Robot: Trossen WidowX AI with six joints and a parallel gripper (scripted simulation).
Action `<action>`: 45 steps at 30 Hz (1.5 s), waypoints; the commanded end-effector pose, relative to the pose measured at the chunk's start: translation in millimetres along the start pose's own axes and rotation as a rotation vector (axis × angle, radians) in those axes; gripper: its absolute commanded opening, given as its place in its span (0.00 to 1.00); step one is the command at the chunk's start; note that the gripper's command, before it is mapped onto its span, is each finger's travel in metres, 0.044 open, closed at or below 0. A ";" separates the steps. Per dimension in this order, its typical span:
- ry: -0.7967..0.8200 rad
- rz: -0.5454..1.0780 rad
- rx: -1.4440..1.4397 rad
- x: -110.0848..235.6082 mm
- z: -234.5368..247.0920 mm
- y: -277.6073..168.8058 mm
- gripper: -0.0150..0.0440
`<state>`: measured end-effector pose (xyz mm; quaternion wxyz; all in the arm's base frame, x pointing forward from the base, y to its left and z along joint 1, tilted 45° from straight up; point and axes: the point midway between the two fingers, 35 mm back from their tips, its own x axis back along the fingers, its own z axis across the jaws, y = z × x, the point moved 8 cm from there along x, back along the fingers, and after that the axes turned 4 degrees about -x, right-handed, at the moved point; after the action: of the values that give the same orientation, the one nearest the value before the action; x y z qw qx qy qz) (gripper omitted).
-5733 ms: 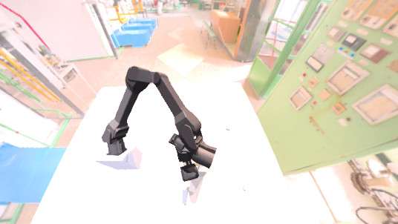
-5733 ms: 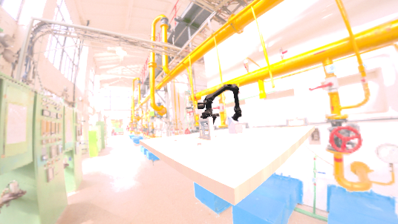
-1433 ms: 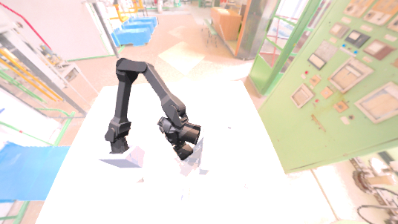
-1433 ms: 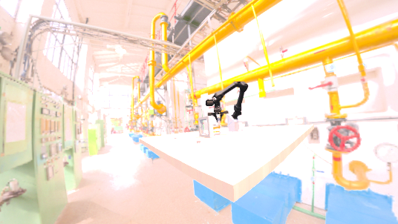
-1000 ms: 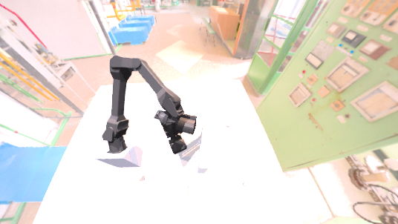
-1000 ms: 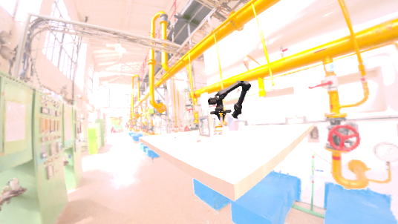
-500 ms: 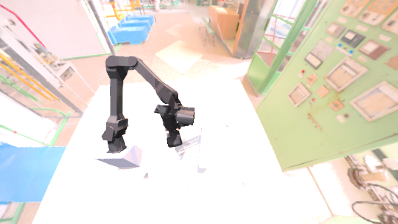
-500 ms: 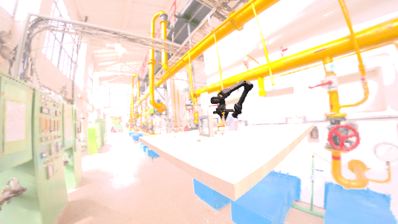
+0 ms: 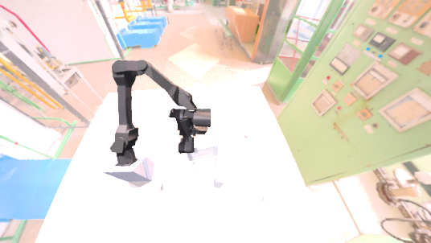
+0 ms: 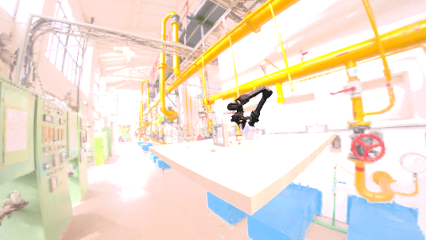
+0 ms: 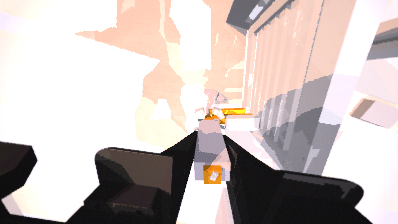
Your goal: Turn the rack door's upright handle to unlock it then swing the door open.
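Observation:
My gripper point(image 9: 186, 150) point(image 10: 241, 125) point(image 11: 209, 136) is shut on the door's handle point(image 11: 210, 150), a grey bar with an orange square on its near end. The bar sits between both fingers in the wrist view. The pale slatted door point(image 9: 206, 153) point(image 11: 274, 80) runs beside the gripper, on its right in the wrist view. In the top view it stands out from the frame at a wide angle, roughly square to it. The pale frame point(image 10: 226, 136) stands upright on the table. Glare washes out its outline in the top view, so the exact door angle cannot be told.
A grey wedge-shaped block point(image 9: 141, 172) stands by the arm's base on the white table point(image 9: 241, 217) point(image 10: 254, 171). Small pale bits lie around the frame, one to its right point(image 9: 245, 136) and one nearer the front point(image 9: 264, 199). A tan block point(image 11: 374, 114) shows beyond the door.

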<state>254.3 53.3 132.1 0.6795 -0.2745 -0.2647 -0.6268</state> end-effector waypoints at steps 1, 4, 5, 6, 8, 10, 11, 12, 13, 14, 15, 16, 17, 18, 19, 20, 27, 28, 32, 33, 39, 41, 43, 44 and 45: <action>0.001 -0.003 -0.056 1.0 5.3 1.8 0.27; 0.002 -0.003 -0.095 1.0 10.5 3.0 0.27; 0.002 -0.003 -0.110 1.0 12.4 3.6 0.27; 0.002 -0.003 -0.124 1.0 14.3 4.2 0.27; 0.002 -0.003 -0.153 1.1 18.1 5.3 0.27; 0.002 -0.003 -0.182 1.1 21.8 6.6 0.27; 0.003 -0.003 -0.196 1.1 23.6 7.3 0.27; 0.003 -0.003 -0.211 1.1 25.5 8.0 0.27; 0.003 -0.003 -0.225 1.2 27.3 8.6 0.27; 0.003 -0.003 -0.239 1.2 29.1 9.4 0.27; 0.003 -0.003 -0.254 1.2 30.9 10.2 0.27; 0.003 -0.003 -0.268 1.2 32.7 11.0 0.27; 0.003 -0.003 -0.281 1.3 34.4 11.8 0.27; 0.003 -0.003 -0.295 1.3 36.1 12.6 0.27; 0.004 -0.003 -0.309 1.3 37.8 13.4 0.27; 0.004 -0.003 -0.322 1.3 39.5 14.1 0.27; 0.004 -0.003 -0.353 1.3 43.8 15.9 0.27; 0.004 -0.003 -0.353 1.3 43.8 15.9 0.27; 0.004 -0.003 -0.353 1.3 43.8 15.9 0.27; 0.004 -0.003 -0.353 1.3 43.8 15.9 0.27; 0.004 -0.003 -0.353 1.3 43.8 15.9 0.45; 0.004 -0.003 -0.353 1.3 43.8 15.9 0.54; 0.004 -0.003 -0.353 1.3 43.8 15.9 0.63; 0.004 -0.003 -0.353 1.3 43.8 15.9 0.67; 0.004 -0.003 -0.353 1.3 43.8 15.9 0.72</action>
<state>269.1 84.8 163.4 0.6222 -0.3861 -0.1501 -0.6643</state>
